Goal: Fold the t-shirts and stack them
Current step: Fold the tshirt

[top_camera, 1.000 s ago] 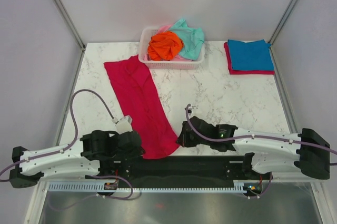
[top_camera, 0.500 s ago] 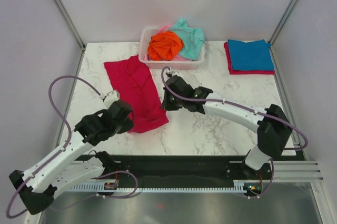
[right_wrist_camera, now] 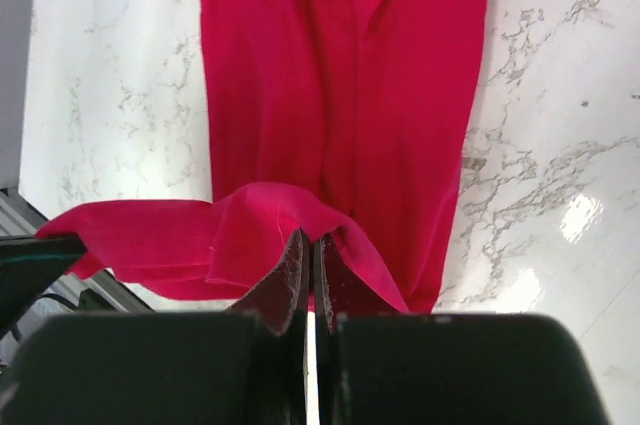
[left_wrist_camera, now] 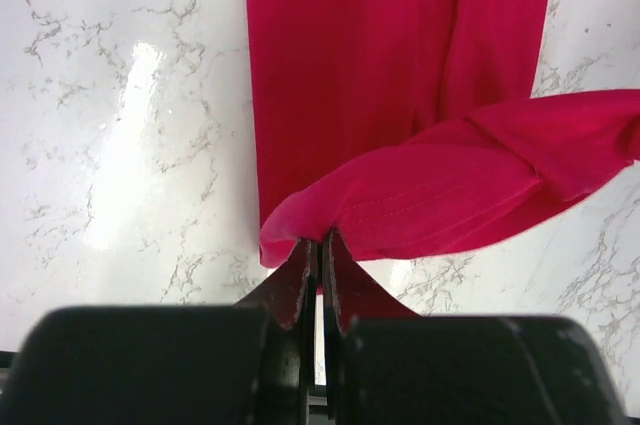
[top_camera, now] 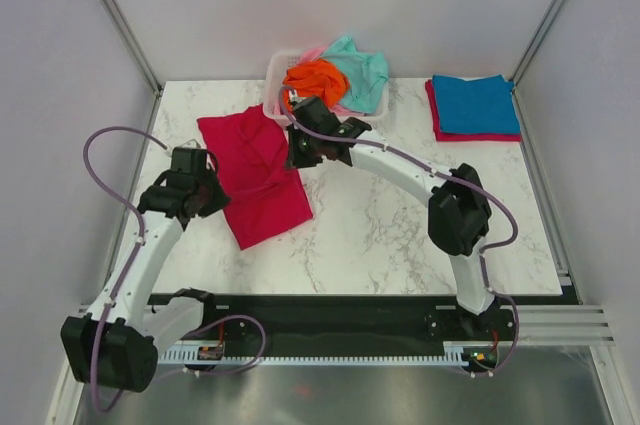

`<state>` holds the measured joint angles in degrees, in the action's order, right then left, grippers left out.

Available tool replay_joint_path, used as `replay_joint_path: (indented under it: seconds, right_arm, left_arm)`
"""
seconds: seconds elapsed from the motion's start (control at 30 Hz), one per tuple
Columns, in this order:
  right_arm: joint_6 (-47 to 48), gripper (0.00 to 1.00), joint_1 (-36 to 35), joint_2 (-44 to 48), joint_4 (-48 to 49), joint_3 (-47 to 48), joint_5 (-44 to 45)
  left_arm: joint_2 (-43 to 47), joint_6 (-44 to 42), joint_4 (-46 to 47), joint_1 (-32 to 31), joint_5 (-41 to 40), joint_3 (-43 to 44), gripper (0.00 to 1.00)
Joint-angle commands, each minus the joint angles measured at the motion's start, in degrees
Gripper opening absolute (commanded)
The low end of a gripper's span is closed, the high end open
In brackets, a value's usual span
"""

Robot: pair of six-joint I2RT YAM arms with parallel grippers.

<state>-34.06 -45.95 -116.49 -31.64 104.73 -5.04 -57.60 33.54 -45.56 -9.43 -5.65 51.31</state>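
Observation:
A crimson red t-shirt [top_camera: 262,180] lies on the marble table, its near half lifted and doubled over its far half. My left gripper [top_camera: 207,188] is shut on the hem corner at the shirt's left side; the wrist view shows the pinched red cloth [left_wrist_camera: 420,195]. My right gripper [top_camera: 297,153] is shut on the other hem corner, seen as a raised red fold [right_wrist_camera: 270,225]. A folded blue t-shirt [top_camera: 474,103] lies on a folded red one [top_camera: 437,128] at the back right. Orange [top_camera: 314,80], mint-teal [top_camera: 362,73] and pink shirts sit crumpled in the basket.
The white slatted basket [top_camera: 330,123] stands at the back centre, just behind my right gripper. Grey walls close the table on the left, right and back. Bare marble [top_camera: 400,225] lies between the red shirt and the folded stack.
Both grippers have carried the shirt's near hem from the front edge away toward the back, doubling the long red strip over itself. Both arms are now bent at the elbow.

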Motion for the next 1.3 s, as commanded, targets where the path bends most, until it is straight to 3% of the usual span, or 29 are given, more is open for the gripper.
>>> replay_joint_path:
  seconds: [0.0,0.43,0.53,0.63,0.73,0.77,0.83,0.93,0.97,1.13,1.17,1.27]
  right_arm:
    - [3.2,0.00,1.4,-3.4,-3.2,5.8,-3.1]
    - [4.4,0.01,4.3,-16.0,-4.1,16.9,-5.3]
    - [4.4,0.09,5.3,-19.8,-4.6,20.8,-5.1]
    - [3.5,0.41,6.5,-23.4,-5.4,25.7,-3.7]
    - [2.2,0.66,7.6,-24.8,-6.0,29.0,-2.2]
    - [2.0,0.74,7.9,-24.8,-6.2,29.8,-2.2]
    - [2.0,0.78,8.2,-22.9,-6.1,29.7,-2.2]
    - [3.6,0.79,8.3,-16.4,-4.9,24.1,-1.4]
    - [4.0,0.80,8.2,-14.0,-2.9,17.6,-0.9]
    - [2.0,0.80,7.1,3.1,7.8,-8.2,-1.5]
    - [1.4,0.81,6.8,4.5,11.2,-15.2,-2.5]
    - [-0.7,0.81,4.8,7.3,15.4,-24.4,-6.1]
  left_arm:
    - [-3.1,-6.7,5.9,3.4,6.7,-0.6,0.02]
    - [-20.9,-9.7,11.9,12.5,13.9,4.7,0.02]
    - [-28.7,-9.5,12.7,16.3,20.0,7.8,0.02]
    - [-34.6,-10.3,12.3,17.8,21.6,13.0,0.03]
    - [-39.2,-11.7,10.8,18.4,23.0,18.6,0.42]
    - [-39.8,-12.3,10.6,19.0,24.1,19.7,0.69]
    - [-40.2,-12.7,10.5,19.2,25.3,22.9,0.95]
    - [-36.9,-13.1,10.9,19.1,26.5,23.8,1.00]
    - [-35.1,-12.7,11.5,19.1,25.2,23.1,1.00]
    - [-22.2,-10.7,12.4,18.9,24.5,13.4,1.00]
    - [-20.5,-9.6,12.6,18.8,24.8,11.6,1.00]
    - [-12.6,-8.5,12.8,18.4,24.0,2.7,1.00]
